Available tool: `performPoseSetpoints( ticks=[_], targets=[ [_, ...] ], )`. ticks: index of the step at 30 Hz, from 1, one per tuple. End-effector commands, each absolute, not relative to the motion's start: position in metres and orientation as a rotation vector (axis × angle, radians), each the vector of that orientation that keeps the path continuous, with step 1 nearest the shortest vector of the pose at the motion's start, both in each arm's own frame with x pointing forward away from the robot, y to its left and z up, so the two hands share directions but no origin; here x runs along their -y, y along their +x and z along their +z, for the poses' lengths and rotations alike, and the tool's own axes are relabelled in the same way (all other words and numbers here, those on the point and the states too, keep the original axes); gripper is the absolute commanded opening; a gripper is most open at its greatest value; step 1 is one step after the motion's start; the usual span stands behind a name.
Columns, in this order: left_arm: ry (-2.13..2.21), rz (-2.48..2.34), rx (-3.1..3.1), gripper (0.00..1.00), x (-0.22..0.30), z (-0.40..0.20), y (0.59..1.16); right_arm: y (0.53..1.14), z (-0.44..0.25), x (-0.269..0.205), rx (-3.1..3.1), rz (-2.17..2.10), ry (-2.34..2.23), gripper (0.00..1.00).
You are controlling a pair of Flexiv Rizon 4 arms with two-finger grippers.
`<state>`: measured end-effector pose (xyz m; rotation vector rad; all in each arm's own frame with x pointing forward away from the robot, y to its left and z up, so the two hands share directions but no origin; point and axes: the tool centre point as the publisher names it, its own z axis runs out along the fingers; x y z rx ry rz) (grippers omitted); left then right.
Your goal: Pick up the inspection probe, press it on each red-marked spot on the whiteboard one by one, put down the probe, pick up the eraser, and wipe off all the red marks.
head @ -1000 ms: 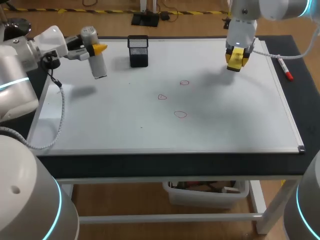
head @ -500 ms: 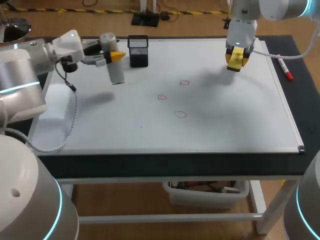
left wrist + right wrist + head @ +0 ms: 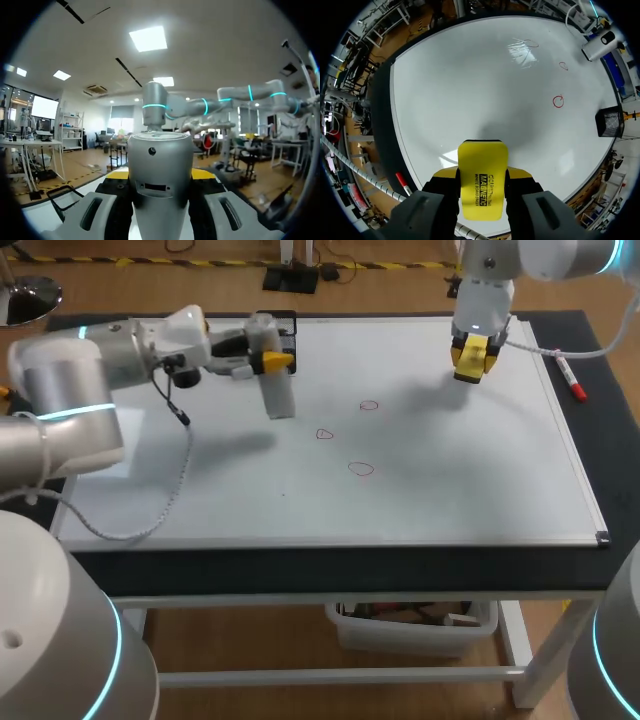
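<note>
Left tool (image 3: 268, 361): clamped on inspection probe (image 3: 278, 395), upper left of centre.
Right tool (image 3: 472, 352): clamped on yellow eraser (image 3: 470, 367), upper right.

The whiteboard (image 3: 450, 500) covers the table (image 3: 300, 570), with three marks (image 3: 361, 469) near its middle. Left of them the left gripper (image 3: 268, 360) holds the probe (image 3: 275, 390) above the board, and a mesh holder (image 3: 290, 325) stands just behind it. The right gripper (image 3: 472, 365) holds the eraser (image 3: 470, 355) over the far right. A marker (image 3: 570, 378) lies beyond the right edge.
</note>
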<state>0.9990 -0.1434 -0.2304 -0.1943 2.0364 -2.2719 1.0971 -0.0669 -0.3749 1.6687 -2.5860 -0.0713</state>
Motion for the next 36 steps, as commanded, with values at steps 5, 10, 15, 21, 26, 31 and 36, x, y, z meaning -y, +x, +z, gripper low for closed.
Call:
performPoseSetpoints(
  ticks=[5,10,15,21,26,31,36],
  targets=[
    [-0.059,-2.353,-2.109,0.00,0.182,-0.251,1.004,1.098,-0.373,0.068,2.582,-0.067,1.671,0.00],
    [-0.021,-2.362,-2.134,0.00,0.195,-0.252,1.002,1.098,-0.373,0.068,2.582,-0.067,1.671,0.00],
    [-0.016,-2.366,-2.163,0.00,0.203,-0.256,1.001,1.098,-0.373,0.068,2.582,-0.067,1.671,0.00],
    [0.006,-2.358,-2.191,0.00,0.207,-0.263,1.002,1.098,-0.373,0.068,2.582,-0.067,1.671,0.00],
    [0.018,-2.353,-2.204,0.00,0.207,-0.273,1.007,1.098,-0.373,0.068,2.582,-0.067,1.671,0.00],
    [0.035,-2.361,-2.207,0.00,0.207,-0.280,1.011,1.098,-0.373,0.068,2.582,-0.067,1.671,0.00],
    [0.043,-2.375,-2.214,0.00,0.211,-0.283,1.015,1.098,-0.373,0.068,2.582,-0.067,1.671,0.00]
  ],
)
